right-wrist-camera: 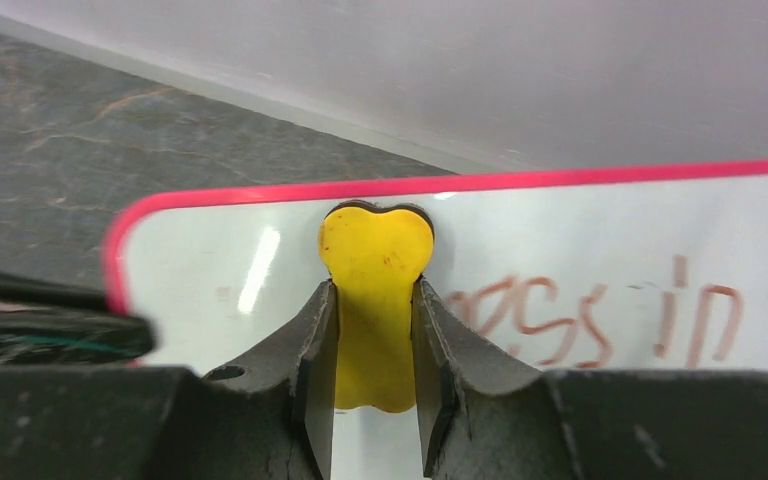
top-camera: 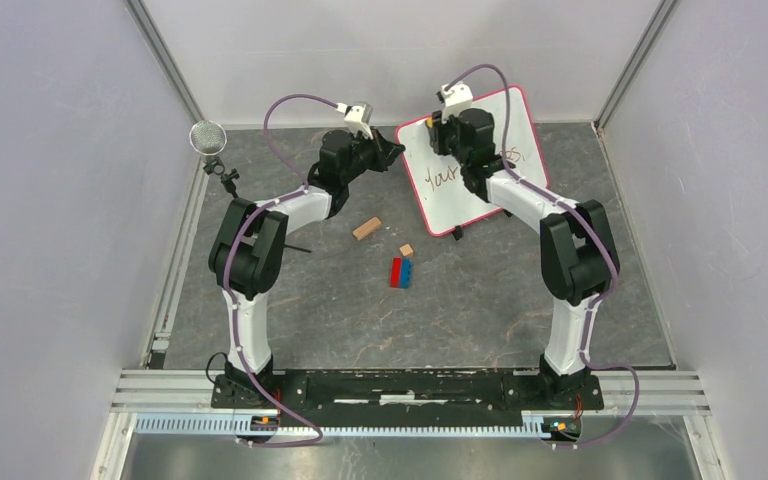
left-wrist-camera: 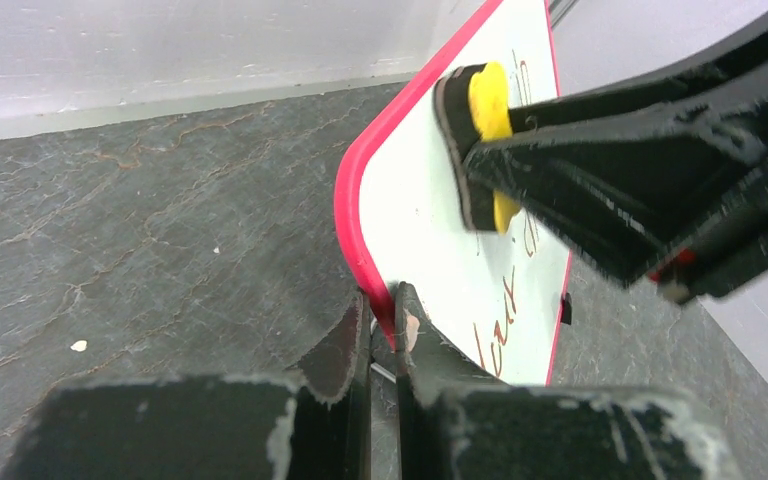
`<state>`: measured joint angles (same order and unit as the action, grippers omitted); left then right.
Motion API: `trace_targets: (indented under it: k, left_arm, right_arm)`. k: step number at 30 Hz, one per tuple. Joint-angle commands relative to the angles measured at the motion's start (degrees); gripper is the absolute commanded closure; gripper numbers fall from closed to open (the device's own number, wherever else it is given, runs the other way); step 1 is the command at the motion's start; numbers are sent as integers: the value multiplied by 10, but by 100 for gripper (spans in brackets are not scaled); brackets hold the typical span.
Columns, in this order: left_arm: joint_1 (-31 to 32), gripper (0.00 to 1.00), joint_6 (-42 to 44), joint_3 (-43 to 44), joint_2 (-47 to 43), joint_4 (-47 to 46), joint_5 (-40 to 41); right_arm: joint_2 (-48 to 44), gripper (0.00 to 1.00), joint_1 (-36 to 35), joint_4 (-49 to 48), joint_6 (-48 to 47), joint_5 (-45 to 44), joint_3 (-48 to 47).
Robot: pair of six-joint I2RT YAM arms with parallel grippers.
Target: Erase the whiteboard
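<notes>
The whiteboard point(top-camera: 520, 140) has a red-pink frame and brownish-red handwriting. It stands tilted up at the back right of the floor. My left gripper point(top-camera: 397, 152) is shut on its left frame edge point(left-wrist-camera: 352, 230); the board also shows in the right wrist view point(right-wrist-camera: 600, 250). My right gripper point(top-camera: 447, 128) is shut on a yellow eraser point(right-wrist-camera: 375, 300) with a black pad point(left-wrist-camera: 452, 140), pressed flat on the board near its upper left corner. Writing shows to the right of the eraser point(right-wrist-camera: 600, 315) and lower down point(left-wrist-camera: 505, 320).
A tan wooden block point(top-camera: 366, 228), a small tan piece point(top-camera: 406, 249) and a red and blue block point(top-camera: 401, 272) lie on the grey mat in front of the board. A microphone point(top-camera: 208, 138) stands at the far left. White walls close in behind.
</notes>
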<state>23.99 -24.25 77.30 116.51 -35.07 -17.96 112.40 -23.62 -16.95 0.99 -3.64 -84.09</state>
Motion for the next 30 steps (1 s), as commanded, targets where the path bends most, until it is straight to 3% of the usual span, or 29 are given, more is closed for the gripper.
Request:
trace_targets:
  k: [1, 8, 21, 25, 30]
  left_arm:
    - [18, 98, 64, -9, -28, 17, -13]
    - [18, 98, 70, -14, -35, 20, -5]
    - [29, 98, 84, -9, -36, 27, -6]
    - [28, 98, 83, -10, -36, 26, -6]
    - [29, 98, 83, -12, -38, 26, -5]
  right_arm:
    - [2, 94, 56, 62, -5, -24, 1]
    - [5, 95, 70, 78, -34, -2, -5]
    - [9, 96, -67, 100, -123, 52, -15]
    - [6, 99, -62, 98, -113, 1, -12]
    - [-32, 99, -1, 56, -63, 0, 46]
